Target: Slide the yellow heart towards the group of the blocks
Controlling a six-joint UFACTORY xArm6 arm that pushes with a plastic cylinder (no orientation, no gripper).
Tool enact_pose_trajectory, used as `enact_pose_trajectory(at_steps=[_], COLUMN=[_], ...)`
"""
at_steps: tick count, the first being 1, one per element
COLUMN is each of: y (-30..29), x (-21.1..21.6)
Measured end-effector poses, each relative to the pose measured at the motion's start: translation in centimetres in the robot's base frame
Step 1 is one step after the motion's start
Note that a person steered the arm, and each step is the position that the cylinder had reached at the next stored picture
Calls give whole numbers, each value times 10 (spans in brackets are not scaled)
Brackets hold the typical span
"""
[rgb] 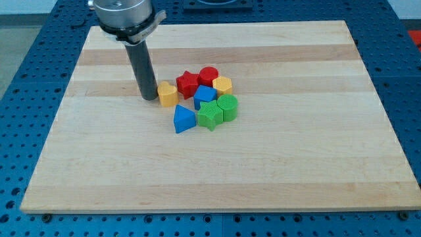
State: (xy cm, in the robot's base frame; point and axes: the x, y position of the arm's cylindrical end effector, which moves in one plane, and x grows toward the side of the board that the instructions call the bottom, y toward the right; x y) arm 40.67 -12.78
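The yellow heart lies on the wooden board, at the left edge of the group of blocks. My tip stands just left of the heart, touching it or nearly so. The group holds a red star, a red cylinder, a yellow hexagon, a blue block, a green cylinder, a green star and a blue triangle. The heart sits close to the red star, with a narrow gap.
The rod rises from my tip to the arm's grey flange at the view's top left. A blue perforated table surrounds the board on all sides.
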Motion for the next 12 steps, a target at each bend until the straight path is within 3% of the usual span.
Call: enact_pose_trajectory(at_steps=[6,10,12], y=[21,40,-5], x=[-30,-14,-1])
